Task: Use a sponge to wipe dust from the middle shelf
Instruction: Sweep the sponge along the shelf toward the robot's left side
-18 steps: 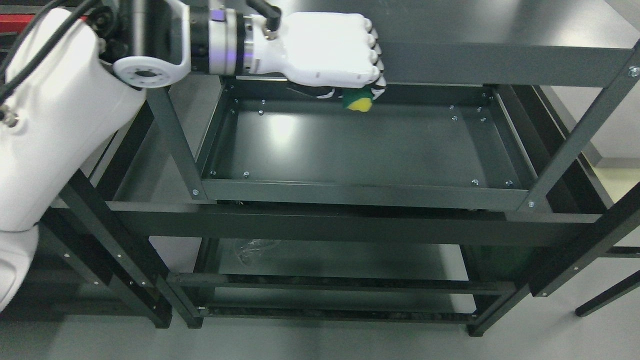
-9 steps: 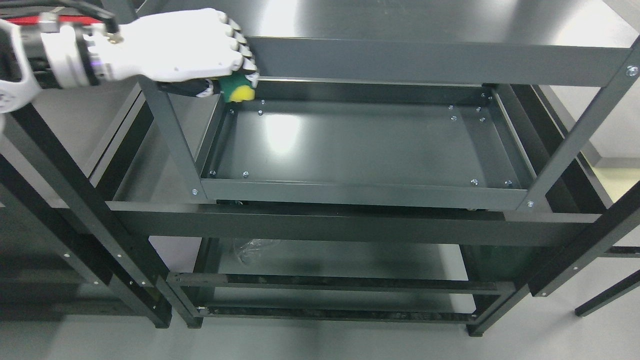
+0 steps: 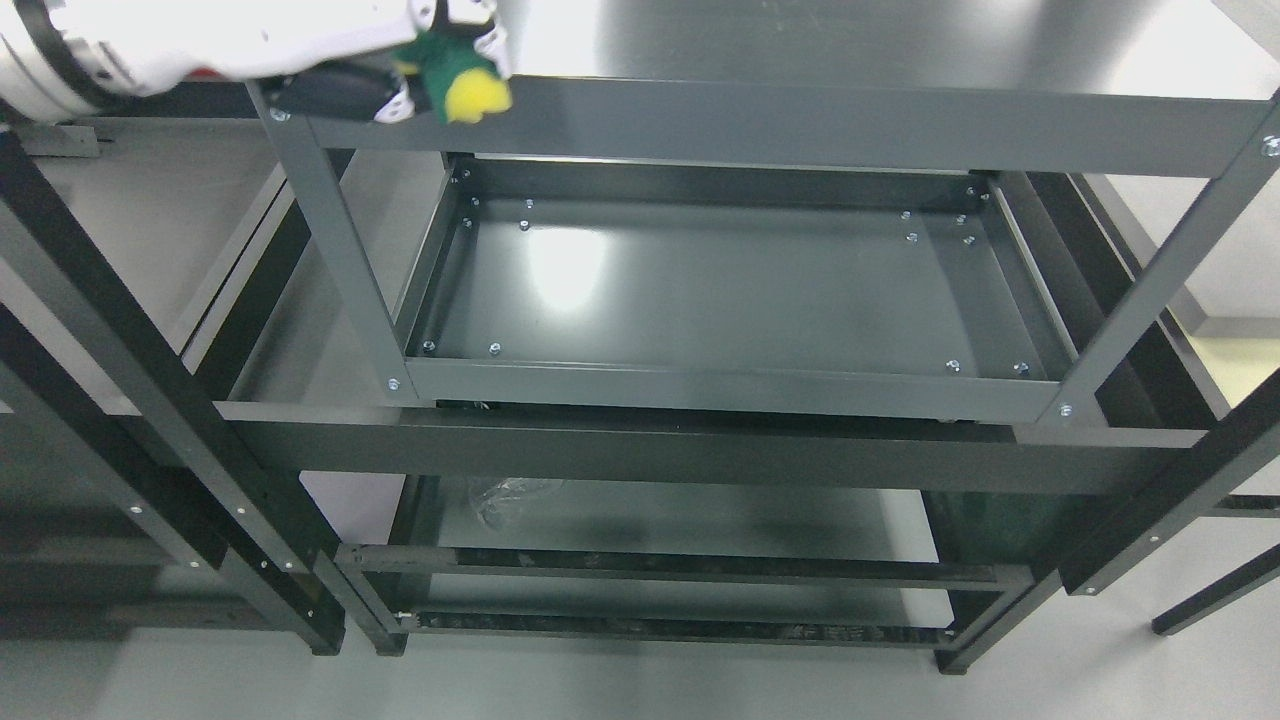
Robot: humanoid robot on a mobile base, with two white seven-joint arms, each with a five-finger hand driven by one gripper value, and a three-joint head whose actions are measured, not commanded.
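At the frame's upper left, the white left hand (image 3: 300, 40) grips a green-and-yellow sponge (image 3: 462, 82) above the dark grey metal middle shelf (image 3: 720, 290).

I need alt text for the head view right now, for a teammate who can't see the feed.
The robot's left hand, at the top left corner, grips a green and yellow sponge in front of the top rail of a dark metal shelf unit. Below it, the middle shelf is a shallow tray with nothing on it, glare on its left half.
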